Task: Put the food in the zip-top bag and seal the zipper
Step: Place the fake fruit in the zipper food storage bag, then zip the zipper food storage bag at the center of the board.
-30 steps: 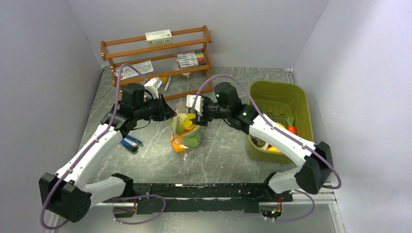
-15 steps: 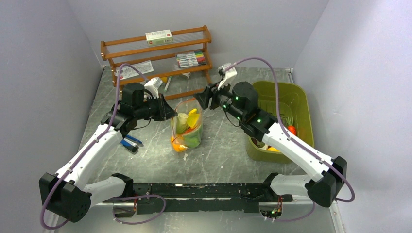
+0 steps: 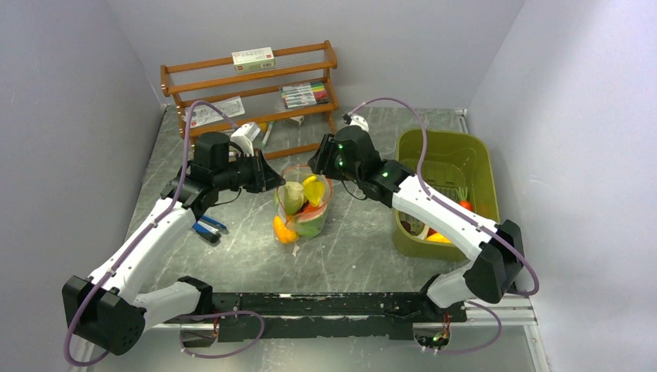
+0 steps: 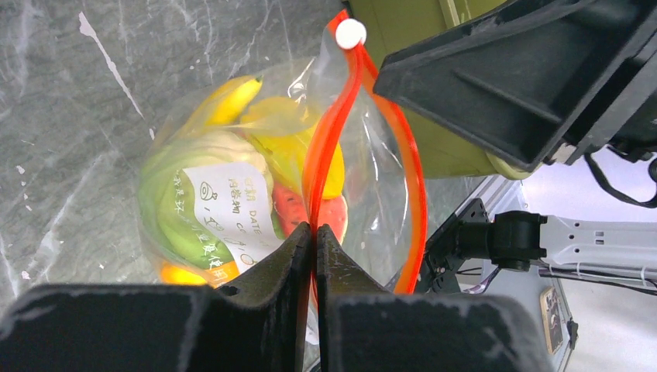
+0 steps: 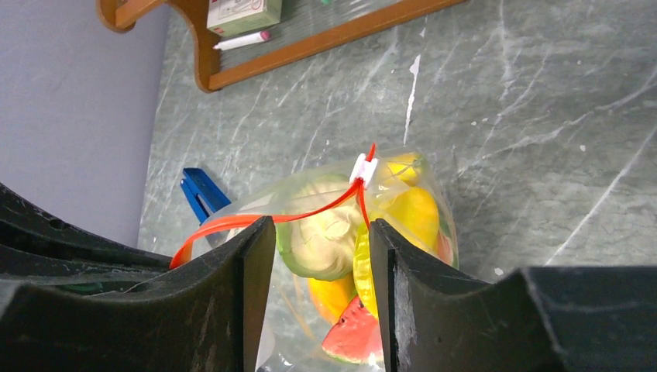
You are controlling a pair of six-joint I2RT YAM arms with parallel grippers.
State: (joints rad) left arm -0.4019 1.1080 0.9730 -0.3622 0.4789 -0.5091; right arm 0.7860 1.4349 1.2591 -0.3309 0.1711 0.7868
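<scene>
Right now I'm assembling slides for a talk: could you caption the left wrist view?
Left gripper pinches the zipper of the zip-top bag, mouth open, with toy food packed inside.

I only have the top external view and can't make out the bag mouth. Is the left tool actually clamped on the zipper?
Observer: Yes. The left wrist view shows the left tool shut on one strip of the zipper.
Operator: Is the zipper sealed?
Observer: No. Its two strips bow apart and meet at the white slider at the far end.
Operator: Has the right tool got the slider?
Observer: No. The right wrist view shows the right tool open, with the slider beyond its fingertips, ungripped.
</scene>
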